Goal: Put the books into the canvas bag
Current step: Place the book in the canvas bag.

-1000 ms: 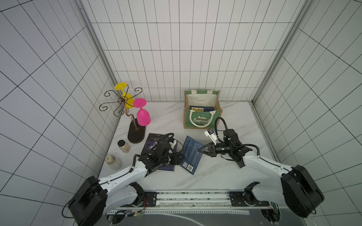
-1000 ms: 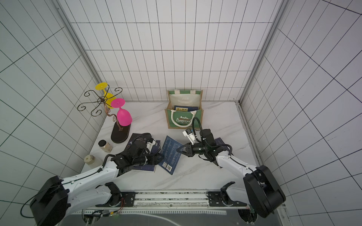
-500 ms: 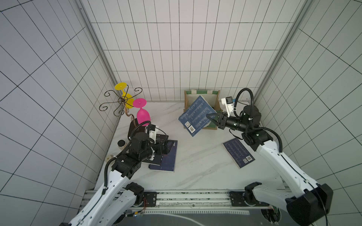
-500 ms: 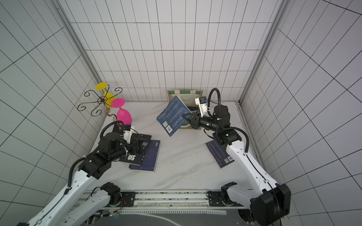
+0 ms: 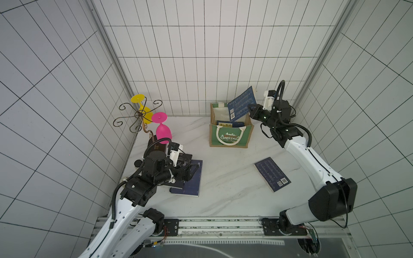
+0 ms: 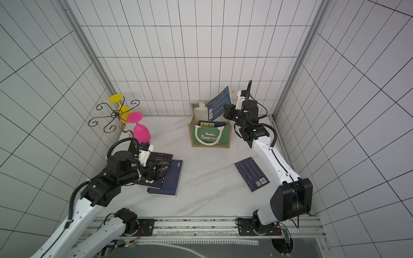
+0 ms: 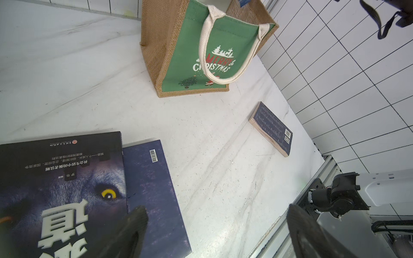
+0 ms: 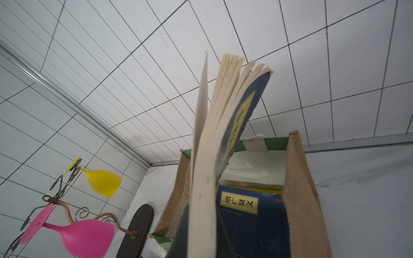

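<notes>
Right gripper (image 5: 250, 110): fingers pinching 1 navy book (image 5: 241, 103) by an edge. It stands tilted up from the fingertips, pages fanning, over the open mouth of the canvas bag (image 5: 230, 139), which sits just below the fingers. 1 labelled book (image 8: 245, 214) is inside the bag.

Left gripper (image 7: 214, 230): fingers spread wide, holding nothing. 1 finger (image 7: 134, 225) is over the navy paperback (image 7: 154, 185) lying partly under the black book (image 7: 60, 178); contact unclear. The other finger is over the bare table (image 7: 212, 156). 1 navy volume (image 7: 271, 129) lies flat well beyond them.
</notes>
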Robot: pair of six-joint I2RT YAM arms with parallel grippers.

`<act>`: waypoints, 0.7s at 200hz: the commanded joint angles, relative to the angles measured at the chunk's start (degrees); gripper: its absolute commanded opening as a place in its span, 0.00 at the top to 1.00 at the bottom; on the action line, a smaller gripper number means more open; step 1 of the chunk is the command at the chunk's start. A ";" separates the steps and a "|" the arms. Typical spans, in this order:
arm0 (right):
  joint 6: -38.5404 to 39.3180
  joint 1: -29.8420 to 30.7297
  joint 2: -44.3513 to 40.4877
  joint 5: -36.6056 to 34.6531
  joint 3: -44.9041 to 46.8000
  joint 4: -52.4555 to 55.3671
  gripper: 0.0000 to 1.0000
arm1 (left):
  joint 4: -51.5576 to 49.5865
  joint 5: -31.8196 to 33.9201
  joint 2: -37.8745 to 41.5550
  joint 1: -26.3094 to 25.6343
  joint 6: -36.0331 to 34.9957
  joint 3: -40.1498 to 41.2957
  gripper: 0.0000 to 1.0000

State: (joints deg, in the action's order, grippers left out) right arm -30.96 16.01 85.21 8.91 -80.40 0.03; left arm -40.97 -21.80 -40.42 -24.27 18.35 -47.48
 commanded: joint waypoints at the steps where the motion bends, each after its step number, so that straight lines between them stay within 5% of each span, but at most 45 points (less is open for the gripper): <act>1: -2.23 0.13 -0.42 -3.66 -0.34 -3.64 1.00 | 0.67 -1.13 0.26 0.19 -1.13 0.81 0.03; 93: -8.78 11.14 5.47 -19.23 3.44 -6.07 1.00 | 1.62 -0.53 0.93 1.51 -0.59 1.29 0.03; 140: -12.23 11.59 8.63 -19.61 4.19 -6.11 1.00 | 1.60 -0.32 1.34 1.60 -0.56 1.32 0.03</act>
State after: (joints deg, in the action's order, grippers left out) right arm -40.12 27.79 92.64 -7.44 -78.67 -2.92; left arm -40.51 -22.37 -39.70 -23.03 18.37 -46.68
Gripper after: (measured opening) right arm 0.108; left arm 0.973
